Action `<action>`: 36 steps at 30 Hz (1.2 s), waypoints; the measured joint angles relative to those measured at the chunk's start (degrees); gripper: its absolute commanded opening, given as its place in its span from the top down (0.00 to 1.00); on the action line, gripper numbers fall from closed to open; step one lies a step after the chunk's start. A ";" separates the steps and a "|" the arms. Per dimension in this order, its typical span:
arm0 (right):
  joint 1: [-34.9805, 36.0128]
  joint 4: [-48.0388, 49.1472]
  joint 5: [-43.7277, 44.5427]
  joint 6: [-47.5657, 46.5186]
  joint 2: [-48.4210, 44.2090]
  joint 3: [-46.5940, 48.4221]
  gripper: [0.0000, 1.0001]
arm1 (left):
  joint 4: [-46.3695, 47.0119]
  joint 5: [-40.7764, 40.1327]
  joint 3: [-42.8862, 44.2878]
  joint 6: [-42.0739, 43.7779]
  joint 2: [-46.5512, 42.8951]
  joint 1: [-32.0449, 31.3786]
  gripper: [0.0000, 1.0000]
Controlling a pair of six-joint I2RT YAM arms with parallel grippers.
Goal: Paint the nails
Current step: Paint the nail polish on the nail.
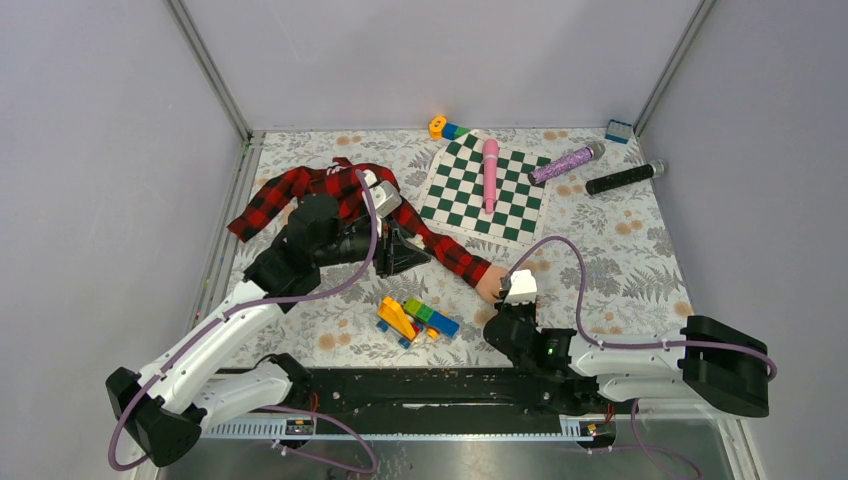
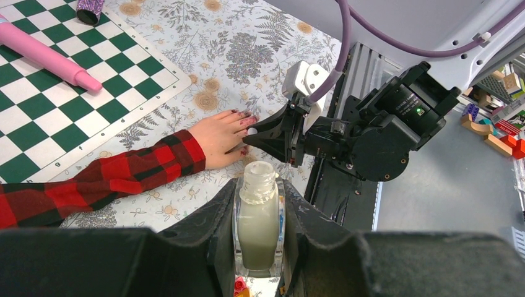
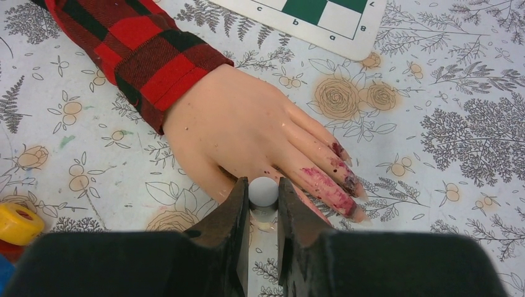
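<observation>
Floral table (image 1: pixel 640 270): chessboard (image 1: pixel 455 195), mannequin hand (image 1: pixel 490 283)

Cannot make out the nails (image 3: pixel 350 184) in the top view: too small there, and partly covered by the right gripper (image 1: pixel 508 300). From the right wrist, shows only the white cap (image 3: pixel 264 190) between the fingers (image 3: pixel 232 229), hiding whatever hangs below. Cuts off the plaid sleeve (image 3: pixel 136 55) at upper left and the chessboard (image 3: pixel 309 18) at the top edge. From the left wrist, buries the base of the bottle (image 2: pixel 258 229) between the fingers.

A robot lab cell: plain grey walls (image 1: pixel 110 140) enclose a floral-clothed table (image 1: pixel 640 270).
</observation>
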 measured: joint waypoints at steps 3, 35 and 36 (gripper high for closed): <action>-0.17 0.61 -0.15 -0.20 0.44 0.00 1.00 | -0.02 0.00 0.00 0.00 0.00 0.00 1.00; -0.70 -4.35 -1.33 1.18 3.52 2.80 1.00 | -0.02 0.00 0.00 0.02 0.02 0.00 1.00; -0.70 -4.68 -1.33 1.38 3.69 3.06 1.00 | -0.02 0.00 0.00 0.02 0.02 0.00 1.00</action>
